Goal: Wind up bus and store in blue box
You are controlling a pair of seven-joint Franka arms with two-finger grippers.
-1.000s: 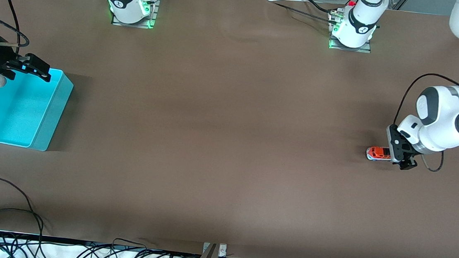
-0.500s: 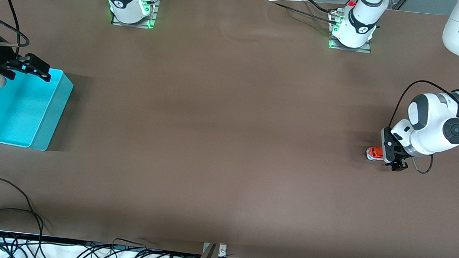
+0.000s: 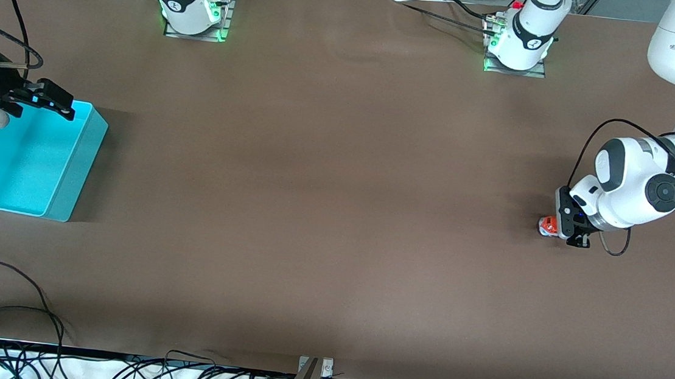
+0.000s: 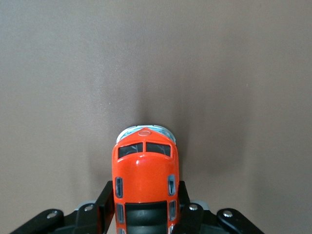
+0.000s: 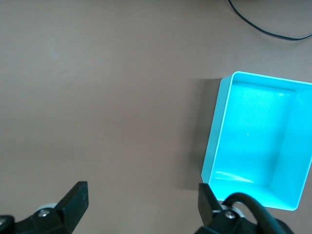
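Both arms are glossy white with dark grey joint caps; green lights glow at their bases, black cables loop above each black tool.

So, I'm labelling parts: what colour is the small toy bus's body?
Orange-red, with dark windows; the small toy bus shows best in the left wrist view.

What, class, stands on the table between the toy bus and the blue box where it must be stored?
Nothing visible does. The bus sits between the left claw's fingers at the left arm's end; the blue box lies at the right arm's end, under the open right claw. Only bare brown table lies between them.
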